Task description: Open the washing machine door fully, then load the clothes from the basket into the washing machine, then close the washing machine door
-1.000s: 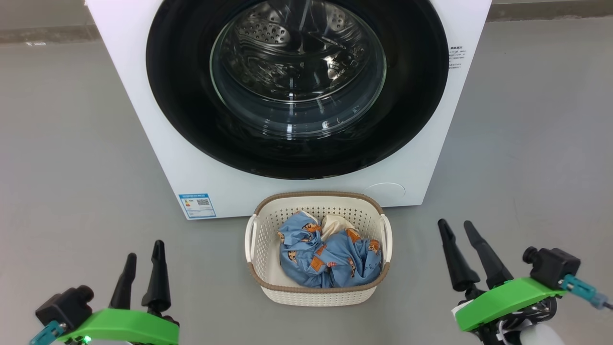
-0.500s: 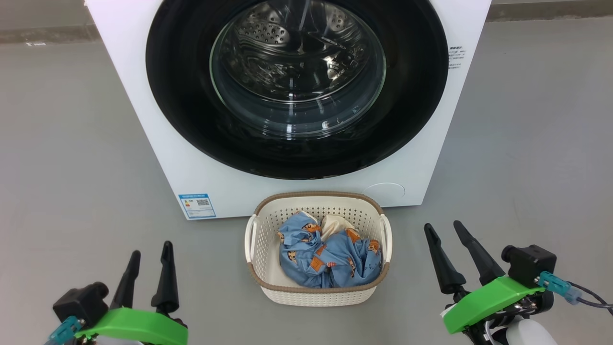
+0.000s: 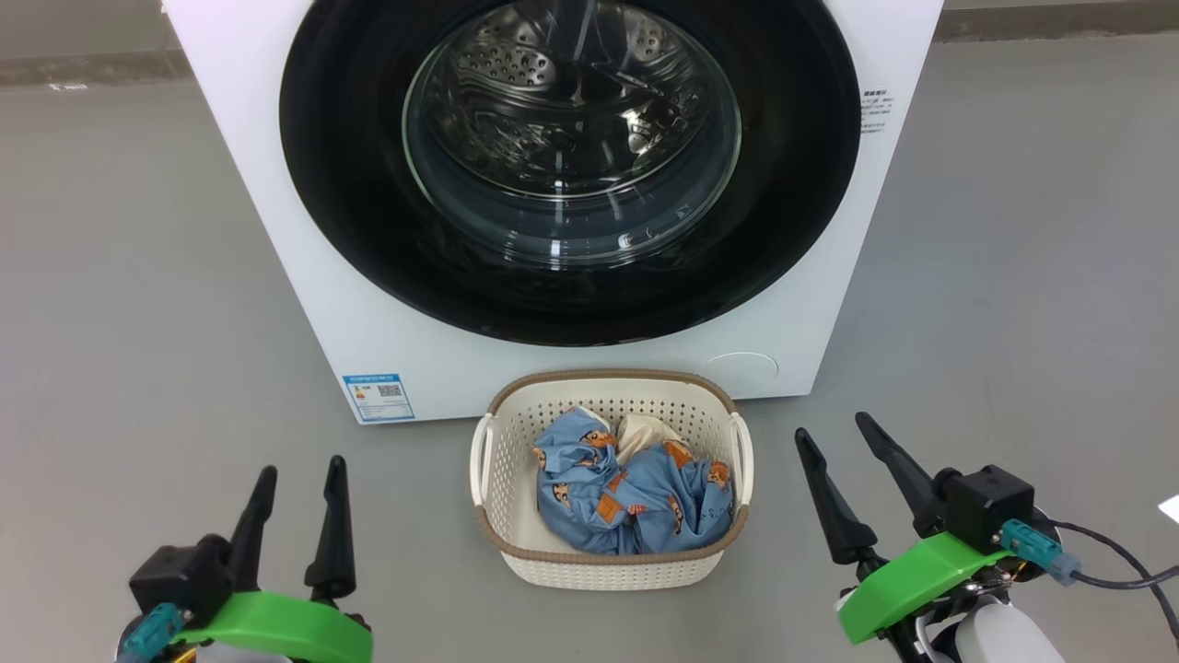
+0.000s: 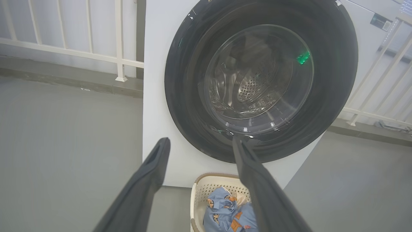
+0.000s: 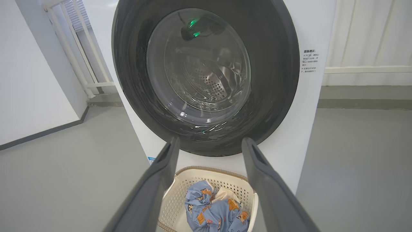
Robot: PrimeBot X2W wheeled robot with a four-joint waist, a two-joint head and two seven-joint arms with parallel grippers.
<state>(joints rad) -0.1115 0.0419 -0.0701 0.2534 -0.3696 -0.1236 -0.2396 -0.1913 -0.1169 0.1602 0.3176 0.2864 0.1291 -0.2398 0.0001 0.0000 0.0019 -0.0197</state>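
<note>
Looking at this, I'd say it's step one and nothing's started yet. Big white front-loading washing machine (image 3: 304, 276) sits on the grey floor (image 3: 138, 276). Its large round door with the glossy black rim and bulging glass window (image 3: 350, 184) looks shut flush against the front, with the perforated steel drum (image 3: 553, 83) visible through the glass.

Just in front of the machine, below the door, is the small cream perforated plastic basket with the brown rim (image 3: 608, 378). The light-blue bear-print clothes plus a bit of cream fabric (image 3: 636, 502) are bunched up inside it, none loaded.

Left gripper (image 3: 302, 468) and right gripper (image 3: 831, 425) hover low on either side of the basket, apart from it, both with fingers spread wide and nothing between them.

So the door has to come open first. That probably means one gripper going up to the rim's edge and pulling. I can't tell where the catch or hinge is, so picking a side is guesswork.
</note>
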